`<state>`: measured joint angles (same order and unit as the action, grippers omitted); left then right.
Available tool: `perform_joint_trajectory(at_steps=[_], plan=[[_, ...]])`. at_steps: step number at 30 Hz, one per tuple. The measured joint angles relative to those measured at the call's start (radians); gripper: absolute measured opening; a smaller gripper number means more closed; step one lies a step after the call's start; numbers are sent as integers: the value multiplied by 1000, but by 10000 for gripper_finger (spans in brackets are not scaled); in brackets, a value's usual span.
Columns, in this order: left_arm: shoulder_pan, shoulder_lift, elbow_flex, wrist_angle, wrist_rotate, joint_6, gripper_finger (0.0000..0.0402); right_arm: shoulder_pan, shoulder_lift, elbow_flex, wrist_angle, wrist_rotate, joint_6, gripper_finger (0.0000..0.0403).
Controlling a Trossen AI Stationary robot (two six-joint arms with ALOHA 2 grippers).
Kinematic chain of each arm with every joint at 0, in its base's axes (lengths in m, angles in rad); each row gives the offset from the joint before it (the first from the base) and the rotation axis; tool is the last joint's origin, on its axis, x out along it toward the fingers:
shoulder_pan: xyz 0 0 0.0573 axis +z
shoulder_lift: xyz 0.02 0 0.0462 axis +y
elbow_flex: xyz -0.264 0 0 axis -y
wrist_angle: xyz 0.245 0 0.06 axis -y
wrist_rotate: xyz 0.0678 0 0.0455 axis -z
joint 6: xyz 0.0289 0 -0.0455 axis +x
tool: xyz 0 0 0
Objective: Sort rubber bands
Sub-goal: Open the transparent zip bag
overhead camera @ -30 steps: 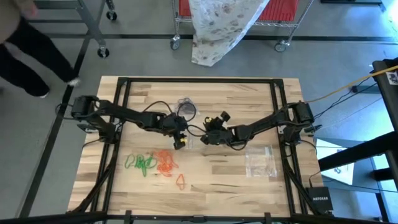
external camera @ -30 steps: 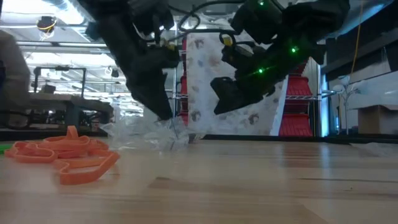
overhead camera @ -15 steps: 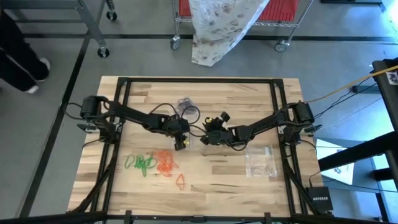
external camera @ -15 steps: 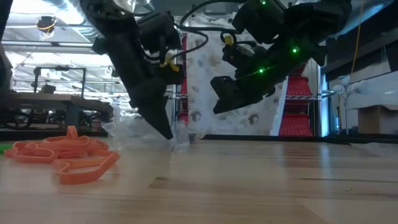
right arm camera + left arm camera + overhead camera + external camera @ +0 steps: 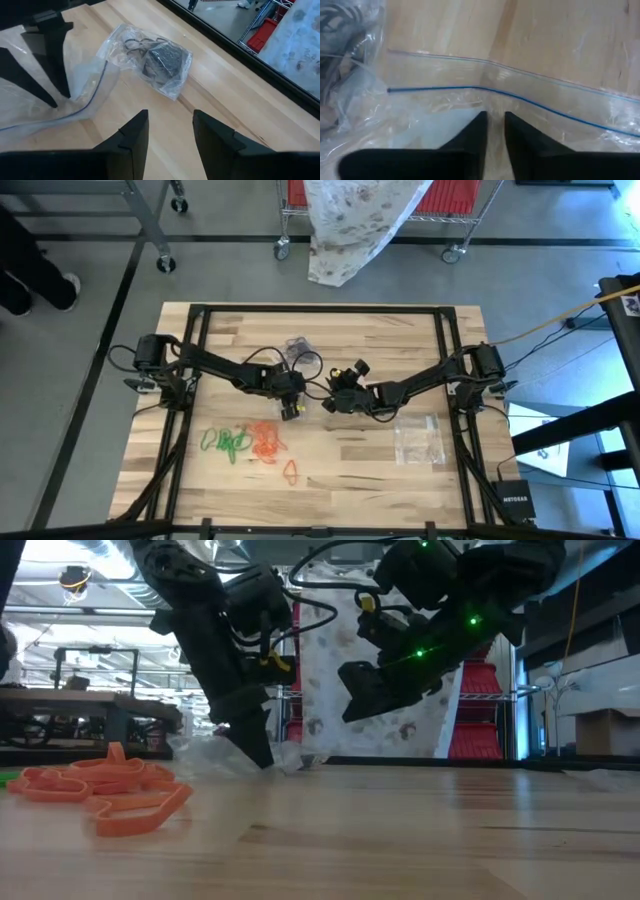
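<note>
Two grippers are meeting near the middle of the wooden table, and the clear bag lying flat there serves as the landmark. The left gripper is pressing its tips down onto that bag just inside the blue seal line, its fingers drawn nearly together with only a thin slit between them; whether they are pinching the film cannot be told. The right gripper is hovering just beside the bag with its fingers spread apart and holding nothing.

Most of the rubber bands are lying well apart from both grippers, toward the front edge of the table from the bag. The orange-red rubber bands are sitting in a loose heap, the green rubber bands are lying just beside that heap on the side away from the bag, and a single orange-red loop is resting alone nearer the table's front edge. The black rubber bands are sitting inside a second, crumpled bag just beyond the flat one.

Only the high view is showing the green heap clearly, along with another flat clear bag off under the right arm. From the low view, the orange-red heap is appearing close in front, with the left gripper's tips touching down on the film behind it. The right wrist view is revealing the black loops through the crumpled plastic.
</note>
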<state>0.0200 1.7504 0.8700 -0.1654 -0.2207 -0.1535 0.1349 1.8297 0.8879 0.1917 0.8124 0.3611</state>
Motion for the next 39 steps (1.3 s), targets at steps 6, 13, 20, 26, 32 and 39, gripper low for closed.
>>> perform_joint_trajectory(at_steps=[6, 13, 20, 26, 32, 39], plan=[[-3, -32, 1, -1, 36, -3, 4, 2, 0, 0, 0, -32, -22, 147], [-52, -233, 17, -1, 78, -30, 0, 21, -122, 0, -29, -185, -38, 147], [-128, -531, 17, 6, 128, -95, 0, 157, -319, 2, 33, -266, -100, 147], [-196, -697, 17, 154, 160, -106, 0, 250, -330, 2, 372, -345, -230, 147], [-252, -709, 18, 320, 187, -101, 0, 257, -241, 25, 667, -376, -401, 152], [-269, -702, 18, 342, 187, -102, 0, 259, -147, 181, 637, -381, -590, 214]])
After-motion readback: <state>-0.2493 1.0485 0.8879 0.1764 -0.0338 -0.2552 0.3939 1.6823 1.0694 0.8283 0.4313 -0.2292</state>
